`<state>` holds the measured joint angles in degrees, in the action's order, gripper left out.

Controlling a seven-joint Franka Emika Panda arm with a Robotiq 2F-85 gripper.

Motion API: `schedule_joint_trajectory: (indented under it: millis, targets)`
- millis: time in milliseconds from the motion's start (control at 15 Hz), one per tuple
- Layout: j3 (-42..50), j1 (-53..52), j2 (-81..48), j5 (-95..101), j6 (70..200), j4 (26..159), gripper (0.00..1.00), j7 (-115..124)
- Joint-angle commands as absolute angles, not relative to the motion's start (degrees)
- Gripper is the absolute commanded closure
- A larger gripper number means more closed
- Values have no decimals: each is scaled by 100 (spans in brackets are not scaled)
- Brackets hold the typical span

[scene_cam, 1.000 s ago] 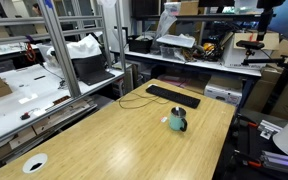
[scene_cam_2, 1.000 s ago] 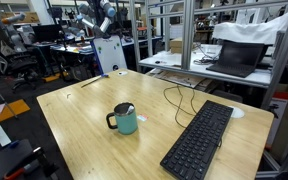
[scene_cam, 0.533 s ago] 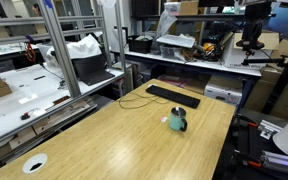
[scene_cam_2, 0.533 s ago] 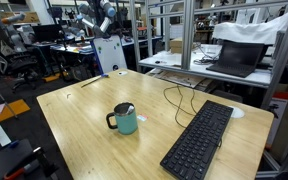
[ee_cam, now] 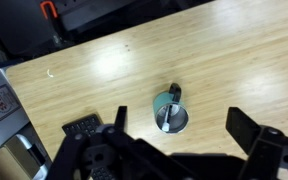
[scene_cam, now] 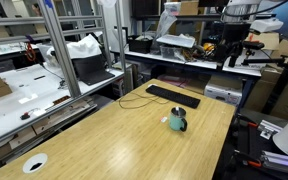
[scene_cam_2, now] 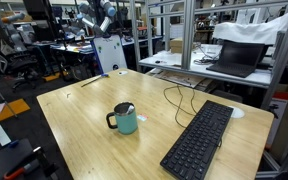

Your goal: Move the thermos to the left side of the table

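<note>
The teal thermos (scene_cam: 177,122) with a dark side handle stands upright on the light wood table (scene_cam: 104,135), near the black keyboard. It shows in both exterior views (scene_cam_2: 125,119). In the wrist view I look down on it (ee_cam: 170,112); its top is open and its handle points up in the picture. My gripper (ee_cam: 182,135) is open and empty, high above the thermos, with a dark finger on each side of the picture. In an exterior view the gripper (scene_cam: 234,50) hangs high over the table, well above the thermos.
A black keyboard (scene_cam: 172,95) (scene_cam_2: 199,140) with a cable lies beside the thermos; its corner shows in the wrist view (ee_cam: 82,127). A white round disc (scene_cam: 34,162) lies at a table corner. Benches, shelving and a laptop stand around the table (scene_cam_2: 74,110).
My arm and gripper have come into an exterior view at the upper right, moving left and down. The thermos and keyboard have not moved.
</note>
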<state>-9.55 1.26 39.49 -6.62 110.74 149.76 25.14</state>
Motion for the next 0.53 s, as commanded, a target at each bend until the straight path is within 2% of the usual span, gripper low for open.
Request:
schedule_joint_trajectory:
  millis: [0, 200, 467]
  targets:
    - [-1663, 151, 3385, -709, 11801, 14820, 0, 3701]
    - [-2122, 187, 2770, -507, 12247, 14706, 0, 5121]
    - [-1875, -187, 2723, -452, 12279, 14888, 0, 5106]
